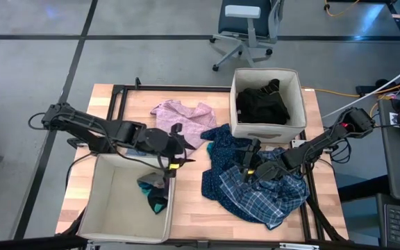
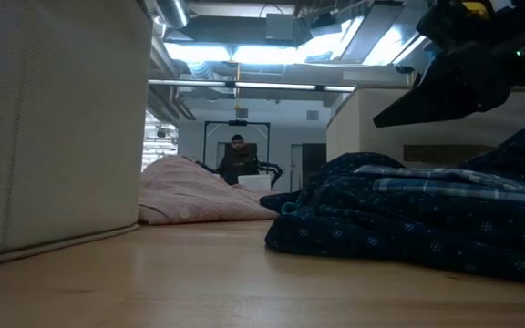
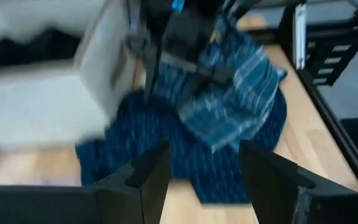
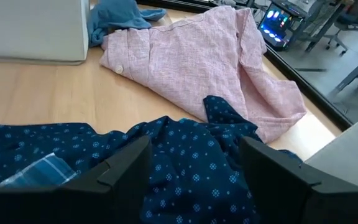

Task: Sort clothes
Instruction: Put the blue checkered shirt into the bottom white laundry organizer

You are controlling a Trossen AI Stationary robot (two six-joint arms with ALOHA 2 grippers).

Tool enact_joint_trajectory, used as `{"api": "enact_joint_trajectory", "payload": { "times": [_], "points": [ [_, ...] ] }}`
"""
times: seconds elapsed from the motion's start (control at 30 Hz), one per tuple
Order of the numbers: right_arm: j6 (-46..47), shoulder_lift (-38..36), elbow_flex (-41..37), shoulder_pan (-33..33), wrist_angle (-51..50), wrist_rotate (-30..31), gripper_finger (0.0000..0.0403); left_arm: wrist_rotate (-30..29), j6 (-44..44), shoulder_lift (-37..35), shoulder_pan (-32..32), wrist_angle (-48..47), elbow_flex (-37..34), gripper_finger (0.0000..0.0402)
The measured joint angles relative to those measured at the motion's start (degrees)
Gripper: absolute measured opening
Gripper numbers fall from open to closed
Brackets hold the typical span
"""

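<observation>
2 beige bins | office chair | wooden table

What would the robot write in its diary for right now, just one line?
left claw open at bin rim | right claw open over blue clothes | pink top on table | black clothes binned

The overhead view is evenly lit and sharp, with soft, short shadows under the arms and beside the beige bin at about 1 o'clock. The low view is dim in the foreground and backlit: ceiling lights at 12 o'clock glare brightly, leaving the dark blue patterned garment and the arm above it in near silhouette. The left wrist view is heavily motion-blurred throughout. The right wrist view is bright and clear, the pink shirt crisp, its own fingers slightly soft.
</observation>
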Motion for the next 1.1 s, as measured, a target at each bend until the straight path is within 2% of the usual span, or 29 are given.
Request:
{"api": "enact_joint_trajectory", "payload": {
  "times": [0.1,0.23,0.4,0.63,0.8,1.1],
  "points": [
    [2.22,0.00,0.00,0.00,0.02,-0.29,0.0244,-0.16,3.48,0.30,0.01,3.63,-0.05,0.0180],
    [4.60,-0.27,0.04,0.02,-0.07,-0.78,0.0244,-0.20,5.35,0.00,0.01,11.09,-4.01,0.0180],
    [3.30,-2.61,3.11,0.02,-1.86,-6.19,0.0244,-0.70,3.26,-0.52,-0.03,21.00,-10.25,0.0180],
    [3.87,-5.99,12.33,0.04,-20.86,-16.16,0.0244,-6.39,1.34,-0.50,-1.97,31.47,-17.83,0.0180],
    [8.74,-6.03,19.51,0.09,-35.87,-26.97,0.0244,-9.34,1.17,-0.50,-3.14,36.93,-21.65,0.0180],
    [17.15,-5.35,20.63,0.31,-45.44,-43.53,0.0243,-9.59,1.17,-0.50,-3.32,39.68,-23.97,0.0180]
  ]
}}
